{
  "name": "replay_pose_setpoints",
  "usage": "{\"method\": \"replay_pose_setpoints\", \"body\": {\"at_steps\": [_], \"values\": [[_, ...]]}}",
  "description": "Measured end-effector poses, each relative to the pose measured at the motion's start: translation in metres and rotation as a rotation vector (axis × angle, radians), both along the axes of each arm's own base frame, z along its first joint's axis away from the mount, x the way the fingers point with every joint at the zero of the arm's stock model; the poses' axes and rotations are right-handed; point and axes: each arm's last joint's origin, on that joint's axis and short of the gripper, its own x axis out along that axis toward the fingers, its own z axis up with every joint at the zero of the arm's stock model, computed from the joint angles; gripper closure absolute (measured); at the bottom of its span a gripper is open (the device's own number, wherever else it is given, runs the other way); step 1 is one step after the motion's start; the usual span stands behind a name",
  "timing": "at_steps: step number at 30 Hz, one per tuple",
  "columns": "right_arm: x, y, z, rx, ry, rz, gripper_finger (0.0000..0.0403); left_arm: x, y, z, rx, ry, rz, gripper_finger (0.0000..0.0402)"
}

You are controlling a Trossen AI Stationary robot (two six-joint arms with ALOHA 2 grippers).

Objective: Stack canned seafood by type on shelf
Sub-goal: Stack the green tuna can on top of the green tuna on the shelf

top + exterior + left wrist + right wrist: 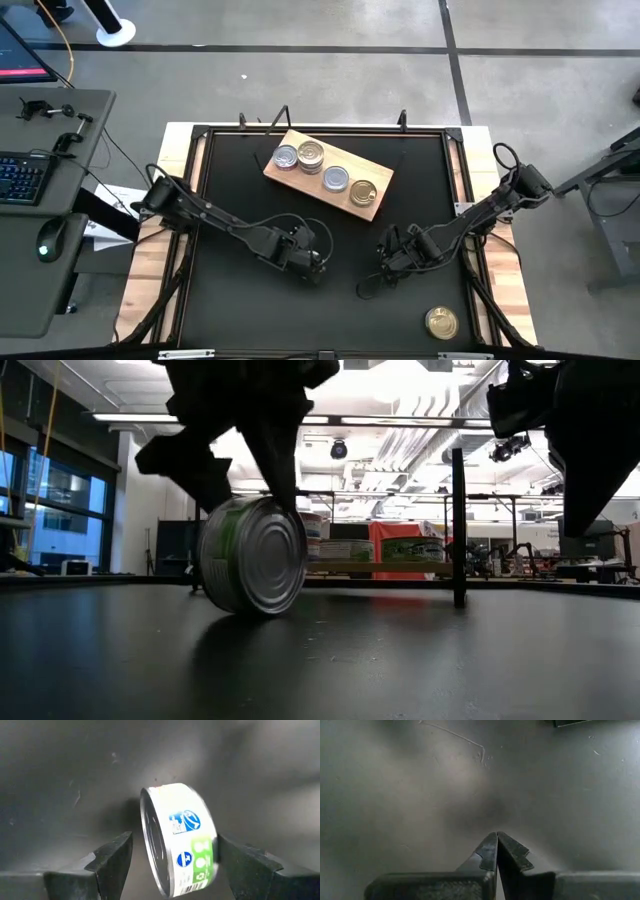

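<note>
A green-and-white labelled tin (182, 850) with a silver face (262, 565) stands on its rim on the black table, slightly tilted. My left gripper (175, 857) comes down over it, open, one finger on each side of its flat faces. In the high view the gripper (312, 262) hides the tin. The wooden shelf (290, 176) lies at the far middle and carries a row of tins: silver (286, 157), gold-toned (311, 153), silver (336, 179) and gold (364, 191). My right gripper (497, 851) is shut over bare table, right of the left one. My left gripper comes from above, slanting down, with the tin on edge between its open fingers. One finger (240, 865) lies at the rim of the tin's hidden face (215, 851) and seems to touch it. The other finger (112, 860) stands apart from the silver face. The tin's rim rests on the table.
One gold-lidded tin (441, 322) lies flat near the table's near right corner. A raised frame (196, 200) borders the black tabletop, and a thin post (459, 525) stands at the far edge. A desk with a keyboard (20, 175) sits beyond the left side.
</note>
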Motion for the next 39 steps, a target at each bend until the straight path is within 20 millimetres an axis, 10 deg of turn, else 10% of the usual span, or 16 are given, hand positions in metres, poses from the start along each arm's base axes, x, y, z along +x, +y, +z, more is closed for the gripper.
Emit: {"method": "replay_pose_setpoints", "body": {"at_steps": [10, 18, 29, 39], "values": [[0.000, -0.001, 0.000, -0.015, -0.010, -0.010, 0.0403, 0.000, -0.008, -0.013, -0.007, 0.052, -0.063, 0.0139], [-0.004, -0.001, 0.008, 0.013, -0.048, -0.083, 0.0403, -0.013, 0.001, 0.012, 0.077, 0.073, -0.230, 0.0287], [-0.030, 0.009, 0.048, 0.017, -0.382, -0.270, 0.0403, -0.019, 0.079, 0.100, 0.775, -0.049, -0.615, 0.0286], [-0.026, 0.012, 0.044, 0.012, -0.385, -0.284, 0.0403, 0.030, 0.137, 0.057, 1.162, 0.332, -0.984, 0.0286]]}}
